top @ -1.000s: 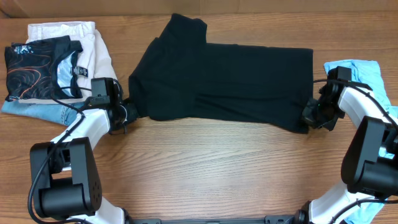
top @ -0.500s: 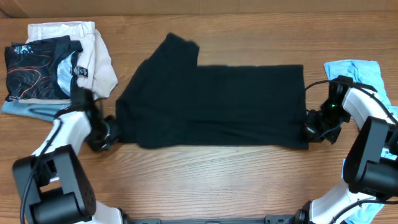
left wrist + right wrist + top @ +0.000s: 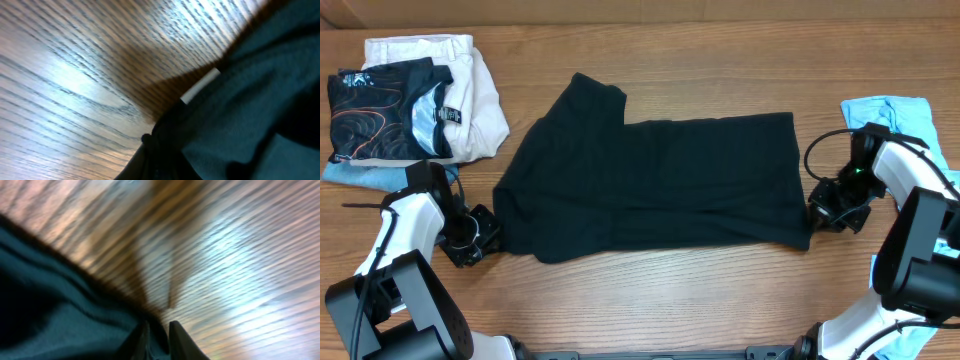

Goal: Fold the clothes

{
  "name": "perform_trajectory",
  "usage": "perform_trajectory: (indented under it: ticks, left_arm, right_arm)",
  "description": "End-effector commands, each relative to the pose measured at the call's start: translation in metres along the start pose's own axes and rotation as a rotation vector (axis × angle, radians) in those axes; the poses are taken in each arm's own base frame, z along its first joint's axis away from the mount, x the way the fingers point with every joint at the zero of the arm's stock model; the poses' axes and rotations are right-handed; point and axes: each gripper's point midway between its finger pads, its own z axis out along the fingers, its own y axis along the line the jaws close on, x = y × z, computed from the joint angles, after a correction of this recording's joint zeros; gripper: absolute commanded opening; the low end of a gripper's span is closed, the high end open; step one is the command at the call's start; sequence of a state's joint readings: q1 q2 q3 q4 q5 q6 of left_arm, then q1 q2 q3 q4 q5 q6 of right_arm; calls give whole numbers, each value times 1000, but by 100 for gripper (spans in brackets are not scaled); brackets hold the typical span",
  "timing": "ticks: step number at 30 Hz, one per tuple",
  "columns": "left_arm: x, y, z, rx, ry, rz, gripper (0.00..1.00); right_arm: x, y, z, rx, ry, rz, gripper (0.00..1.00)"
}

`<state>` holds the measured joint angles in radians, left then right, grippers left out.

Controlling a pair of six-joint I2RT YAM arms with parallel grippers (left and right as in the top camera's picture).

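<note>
Left tool (image 3: 470,235): lower left of frame, at the lower left corner of the clothes (image 3: 660,180); released or clenched, cannot tell.
Right tool (image 3: 825,208): right of frame, at the cloth's lower right corner; grip also cannot tell.
Change: both tools have come down-frame in the last second, the left one also leftward; the clothes dragged along and now lie mid-table (image 3: 660,300), lower and further left.
Meaning: looks like a straightening pull; cloth is flatter, fold not yet done.
Hidden: only one sleeve (image 3: 600,95) shows, at the cloth's upper left; the other is not visible.
Wrist views: motion-blurred black fabric and wood grain; right fingertips (image 3: 182,342) cut off at the bottom edge; white tag (image 3: 200,85) just visible.
</note>
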<state>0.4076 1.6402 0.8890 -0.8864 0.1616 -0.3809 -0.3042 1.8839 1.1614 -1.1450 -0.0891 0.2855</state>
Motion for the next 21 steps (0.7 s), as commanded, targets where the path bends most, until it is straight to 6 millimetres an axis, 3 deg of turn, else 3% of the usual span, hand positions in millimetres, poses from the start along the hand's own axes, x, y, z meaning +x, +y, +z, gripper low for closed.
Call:
perform_trajectory:
  ticks: [1,6,11,14,21]
  left_arm:
    - [-2,-9,-9,60,-20,21,14]
    - [-7,-15,-26,92,-81,47,17]
    - [-12,-25,-57,142,-185,79,39]
    - [-14,-27,-71,161,-240,90,52]
    - [-11,-27,-76,166,-252,93,56]
  right_arm:
    - [-11,-2,-10,-5,-37,10,20]
    - [-17,12,-29,-68,-67,-23,25]
    - [-19,41,-49,-166,-96,-172,28]
    - [-13,54,-47,-166,-95,-264,32]
    - [-6,78,-36,-111,-135,-386,38]
